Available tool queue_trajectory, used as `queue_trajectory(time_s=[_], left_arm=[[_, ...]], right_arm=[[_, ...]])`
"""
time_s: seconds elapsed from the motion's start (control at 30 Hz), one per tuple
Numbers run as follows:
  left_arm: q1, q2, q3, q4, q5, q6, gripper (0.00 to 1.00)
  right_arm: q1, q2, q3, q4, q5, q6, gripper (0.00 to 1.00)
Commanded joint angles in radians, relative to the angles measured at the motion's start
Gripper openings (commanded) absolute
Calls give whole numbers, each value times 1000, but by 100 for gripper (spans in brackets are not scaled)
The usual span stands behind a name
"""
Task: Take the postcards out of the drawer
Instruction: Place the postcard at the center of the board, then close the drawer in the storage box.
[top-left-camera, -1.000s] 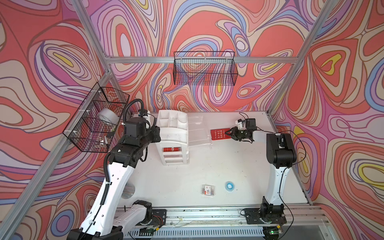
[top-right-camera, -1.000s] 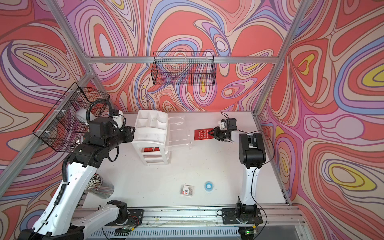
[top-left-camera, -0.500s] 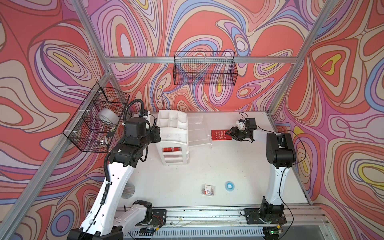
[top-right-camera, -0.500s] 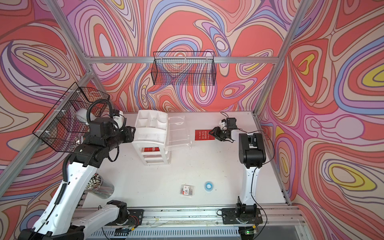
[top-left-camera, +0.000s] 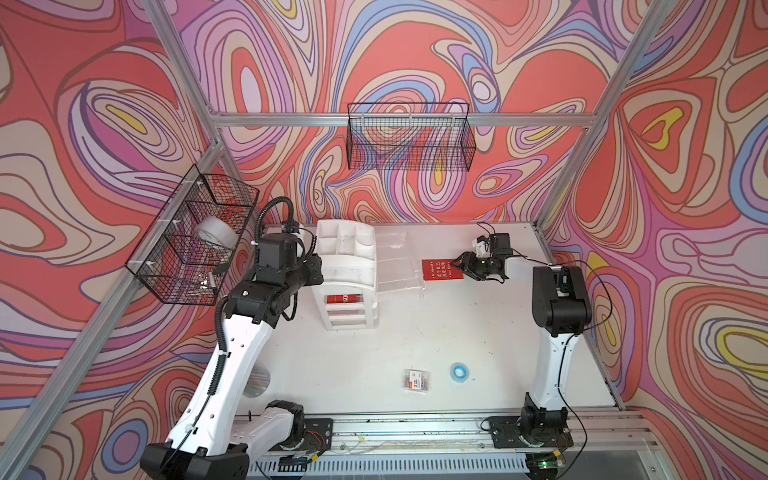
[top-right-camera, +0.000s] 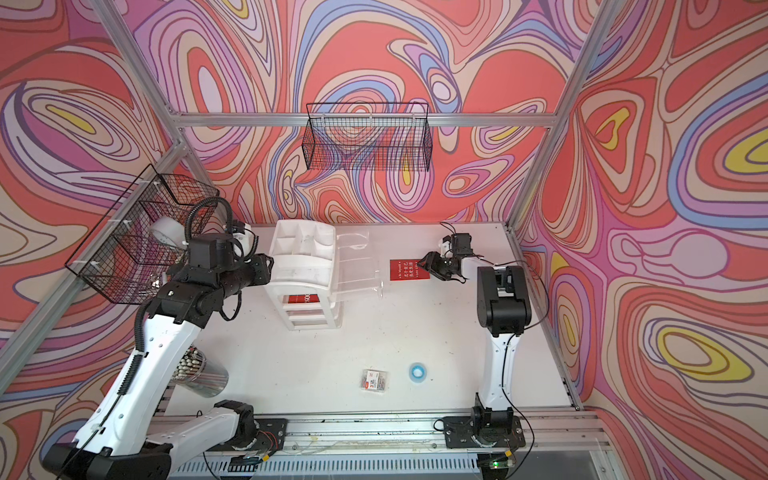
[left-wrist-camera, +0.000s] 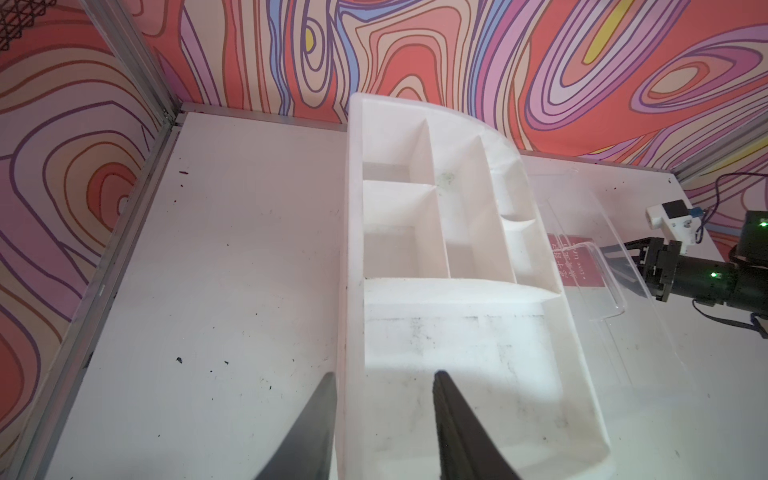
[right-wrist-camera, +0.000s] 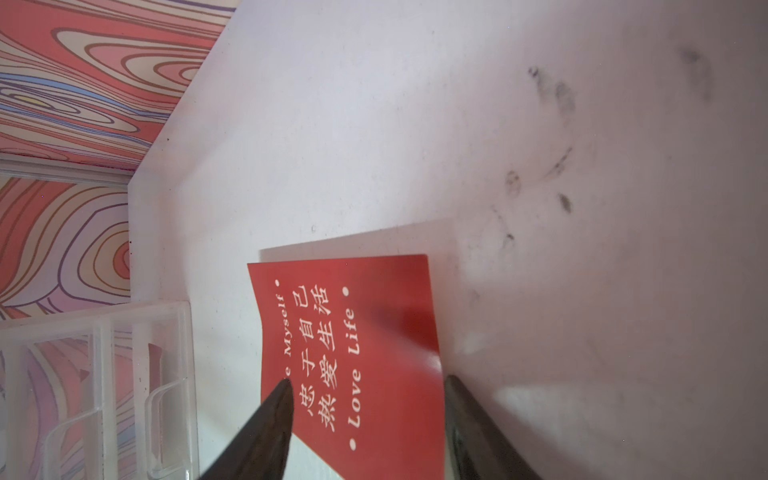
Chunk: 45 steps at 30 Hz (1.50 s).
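1. In both top views, the loose postcard (top-left-camera: 441, 270) is seen lying face up on the table (top-left-camera: 415, 332), just past the front of the pulled-out clear drawer (top-left-camera: 399, 270). The right gripper (top-left-camera: 459, 267) is held low at the card's edge away from the drawer, jaws parted. The left gripper (top-left-camera: 319, 270) is held above the side of the white organizer (top-left-camera: 347, 266). A lower postcard (top-left-camera: 343, 298) is spotted inside a lower level of that organizer, its red face showing at the front.

2. In the left wrist view, the left gripper's fingers (left-wrist-camera: 324, 415) are found partly apart, astride the organizer's side wall (left-wrist-camera: 353, 249). One finger is placed outside over the table, the other over the top tray. No clamp on the wall can be made out. Further off, the loose postcard is glimpsed through the clear drawer.

3. In the right wrist view, the right gripper's fingers (right-wrist-camera: 278, 407) are spread wide, one tip at each side edge of the loose postcard. White lettering, "Love Life" among it, is turned upward. No pinch on the card is seen. The clear drawer is caught just beside it.
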Motion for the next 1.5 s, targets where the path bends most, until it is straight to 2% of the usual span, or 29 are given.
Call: queue_trajectory(time_s=[0.0, 0.5, 1.03, 1.23, 1.47], left_arm=[[11, 9, 23, -46, -18, 7, 40], [31, 53, 22, -57, 30, 8, 36], [34, 82, 16, -56, 59, -1, 22], [34, 89, 16, -53, 66, -8, 20], [34, 102, 10, -53, 61, -9, 16]], right_arm=[[-6, -18, 4, -65, 68, -22, 60], [-27, -90, -31, -75, 78, -33, 60], [-21, -231, -120, -35, -13, -5, 49], [18, -276, -131, -42, -29, -4, 47], [110, -298, -110, -43, -27, 0, 46]])
